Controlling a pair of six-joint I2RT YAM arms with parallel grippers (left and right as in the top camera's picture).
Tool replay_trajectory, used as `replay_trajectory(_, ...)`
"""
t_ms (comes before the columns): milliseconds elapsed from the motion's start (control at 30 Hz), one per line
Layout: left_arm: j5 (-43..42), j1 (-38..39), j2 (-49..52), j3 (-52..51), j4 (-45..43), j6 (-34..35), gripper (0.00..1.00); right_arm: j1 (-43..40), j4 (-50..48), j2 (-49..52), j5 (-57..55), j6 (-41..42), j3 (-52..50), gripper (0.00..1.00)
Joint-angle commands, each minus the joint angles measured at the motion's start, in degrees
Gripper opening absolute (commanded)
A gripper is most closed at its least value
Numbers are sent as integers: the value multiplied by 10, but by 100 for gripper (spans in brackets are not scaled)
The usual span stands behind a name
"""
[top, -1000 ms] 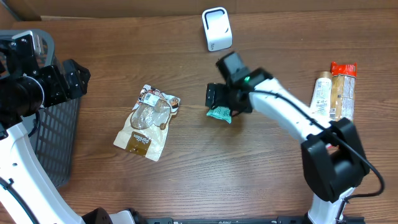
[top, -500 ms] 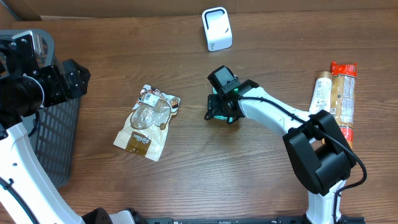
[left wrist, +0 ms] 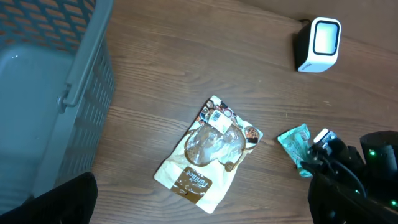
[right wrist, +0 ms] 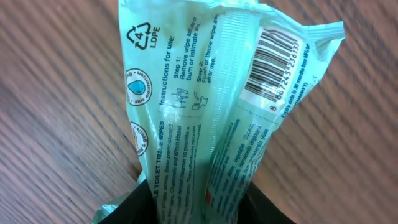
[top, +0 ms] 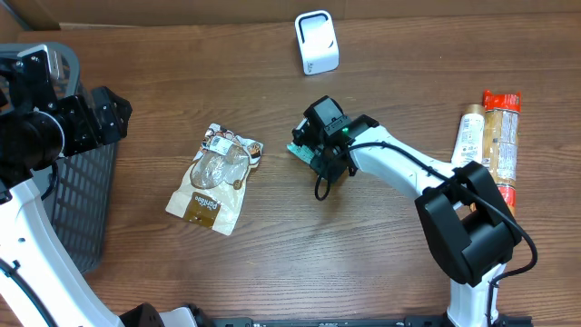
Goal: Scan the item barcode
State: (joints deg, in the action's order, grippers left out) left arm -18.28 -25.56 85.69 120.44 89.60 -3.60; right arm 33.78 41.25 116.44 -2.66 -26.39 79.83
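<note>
R gripper clamped on one end of the green wipes packet, jaws partway in w/ the film bunched between them. Wrist cam: packet runs straight out from the dark fingers, printed instructions side toward cam, barcode at the far end, upper rt corner. Packet is mid-table, its free end pointing away from the gripper toward the snack pouch; near the pouch, not touching. Overhead view is too cluttered by the arm to say whether that free end rests on the wood table or is tipped off it; looks tilted, approx. White scanner stands upright at the far edge, well apart from the packet. L gripper spread wide, nothing in it, hangs beside the grey basket on the L side, well apart from the packet. Bottles lie together at the R edge.
</note>
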Motion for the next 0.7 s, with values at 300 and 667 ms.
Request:
replay_trajectory(300,-6,-1,2,1,-1,-11,99,-42,-35,-2,-64,-172,27,61)
replay_trajectory(667,-6,-1,2,1,-1,-11,100,-43,16,-94,-34,98,86,100)
